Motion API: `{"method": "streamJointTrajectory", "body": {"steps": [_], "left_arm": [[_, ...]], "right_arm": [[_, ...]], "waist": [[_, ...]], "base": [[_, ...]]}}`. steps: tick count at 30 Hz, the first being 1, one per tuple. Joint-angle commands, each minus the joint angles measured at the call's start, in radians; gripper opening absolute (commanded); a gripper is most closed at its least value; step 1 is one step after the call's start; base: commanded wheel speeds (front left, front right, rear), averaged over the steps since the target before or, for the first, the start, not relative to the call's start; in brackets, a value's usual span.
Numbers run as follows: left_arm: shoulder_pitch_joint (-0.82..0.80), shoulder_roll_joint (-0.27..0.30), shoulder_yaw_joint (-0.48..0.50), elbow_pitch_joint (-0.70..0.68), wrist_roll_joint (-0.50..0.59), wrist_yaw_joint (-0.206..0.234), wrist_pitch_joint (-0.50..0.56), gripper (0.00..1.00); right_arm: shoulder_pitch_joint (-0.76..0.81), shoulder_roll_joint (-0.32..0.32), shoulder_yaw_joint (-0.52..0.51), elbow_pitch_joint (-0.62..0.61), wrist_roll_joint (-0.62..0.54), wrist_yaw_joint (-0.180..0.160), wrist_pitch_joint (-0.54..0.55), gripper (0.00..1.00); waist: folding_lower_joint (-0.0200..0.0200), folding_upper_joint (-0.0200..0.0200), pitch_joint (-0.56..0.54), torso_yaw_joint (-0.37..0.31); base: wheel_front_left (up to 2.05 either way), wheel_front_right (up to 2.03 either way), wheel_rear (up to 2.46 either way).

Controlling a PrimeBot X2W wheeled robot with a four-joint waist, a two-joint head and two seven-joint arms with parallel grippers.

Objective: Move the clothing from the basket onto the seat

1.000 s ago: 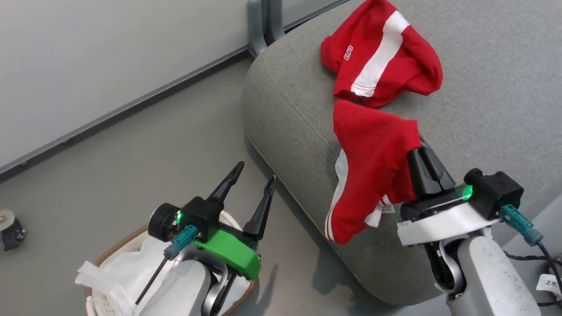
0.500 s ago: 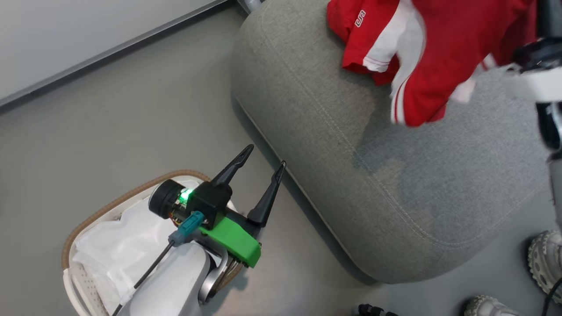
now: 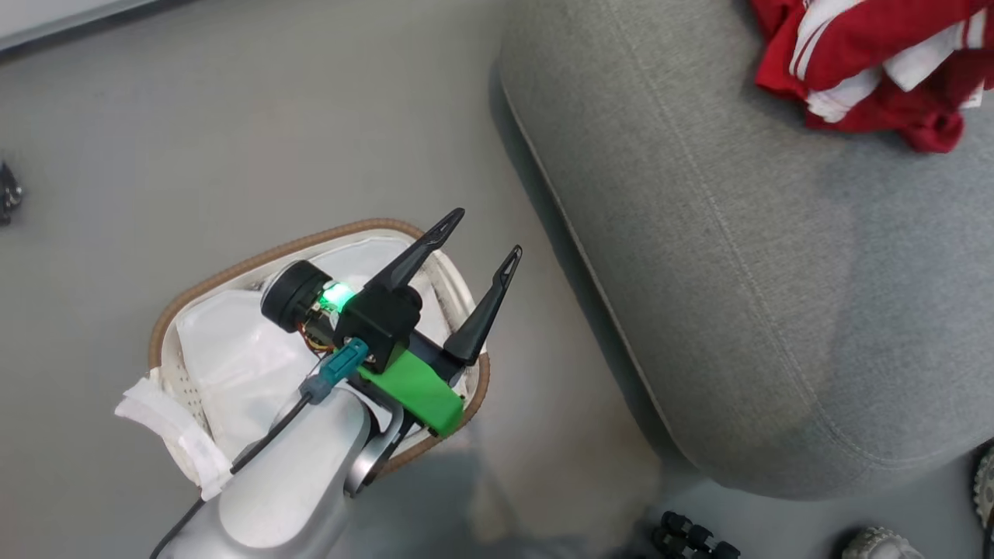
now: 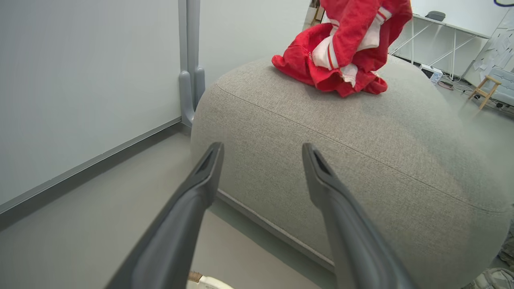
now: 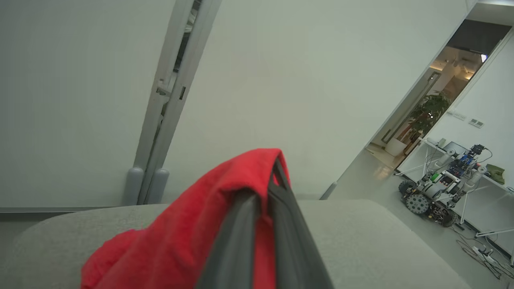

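Red clothing (image 3: pixel 870 54) with white stripes lies bunched at the far right of the light grey seat (image 3: pixel 738 272). In the left wrist view one garment (image 4: pixel 337 60) rests on the seat (image 4: pixel 341 140) while red fabric hangs onto it from above. My right gripper (image 5: pixel 265 180) is shut on red clothing (image 5: pixel 180 237) above the seat (image 5: pixel 361 233). The basket (image 3: pixel 233 268) stands on the floor left of the seat, showing its white liner (image 3: pixel 233 349). My left gripper (image 3: pixel 484 233) hovers open over the basket's right rim, its fingers (image 4: pixel 200 192) pointing at the seat.
A pale wall with a grey post (image 4: pixel 188 60) stands behind the seat. Shoes (image 3: pixel 877 543) and a small black object (image 3: pixel 691 536) are on the floor by the seat's near corner. Another wheeled robot (image 5: pixel 437 192) and white tables stand far off to the right.
The head camera has swung down and left. My right gripper carried its red garment from the seat's front edge up over the other garment and left the head view. The left gripper stays open.
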Motion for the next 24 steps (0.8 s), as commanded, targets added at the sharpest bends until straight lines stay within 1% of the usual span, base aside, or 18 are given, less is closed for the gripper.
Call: {"method": "streamJointTrajectory", "body": {"steps": [1, 2, 6, 9, 12, 13, 15, 19, 24], "left_arm": [[-0.025, 0.012, -0.007, -0.004, -0.007, -0.003, 0.000, 1.00], [-0.034, 0.021, -0.022, -0.006, -0.010, -0.003, 0.000, 1.00], [-0.039, 0.026, -0.031, -0.007, -0.018, -0.003, 0.000, 1.00], [-0.033, 0.019, -0.035, -0.004, -0.026, -0.003, 0.000, 1.00], [-0.020, 0.011, -0.034, -0.003, -0.035, -0.003, 0.000, 1.00], [-0.015, 0.009, -0.034, 0.000, -0.039, -0.003, 0.000, 1.00], [-0.006, 0.004, -0.032, 0.003, -0.041, -0.003, 0.000, 1.00], [0.016, -0.012, -0.024, 0.014, -0.047, -0.003, 0.000, 1.00], [0.053, -0.024, -0.010, 0.013, -0.041, -0.003, 0.000, 1.00]], "right_arm": [[0.010, 0.016, -0.009, 0.032, -0.014, -0.001, -0.002, 0.00], [0.030, 0.051, -0.030, 0.084, -0.028, -0.001, -0.003, 0.00], [0.083, 0.110, -0.095, 0.148, -0.055, -0.001, -0.002, 0.00], [0.139, 0.150, -0.166, 0.159, -0.066, -0.001, -0.002, 0.00], [0.196, 0.173, -0.215, 0.140, -0.057, -0.001, -0.002, 0.00], [0.217, 0.178, -0.226, 0.125, -0.056, -0.001, -0.002, 0.11], [0.259, 0.188, -0.245, 0.092, -0.047, -0.001, -0.002, 1.00], [0.347, 0.203, -0.262, 0.014, -0.015, -0.001, -0.002, 1.00], [0.450, 0.212, -0.241, -0.075, 0.021, -0.001, -0.002, 1.00]], "waist": [[-0.0001, -0.0001, 0.089, 0.074], [-0.0001, -0.0001, 0.107, 0.084], [-0.0001, -0.0001, 0.119, 0.092], [-0.0001, -0.0001, 0.108, 0.090], [-0.0001, -0.0001, 0.085, 0.084], [-0.0001, -0.0001, 0.074, 0.081], [-0.0001, -0.0001, 0.051, 0.074], [-0.0001, -0.0001, -0.002, 0.058], [-0.0001, -0.0001, -0.075, 0.043]], "base": [[0.00, 0.00, 0.00], [0.00, 0.00, 0.00], [0.00, 0.00, 0.00], [0.00, 0.00, 0.00], [0.00, 0.00, 0.00], [0.00, 0.00, 0.00], [0.00, 0.00, 0.00], [0.00, 0.00, 0.00], [0.00, 0.00, 0.00]]}}
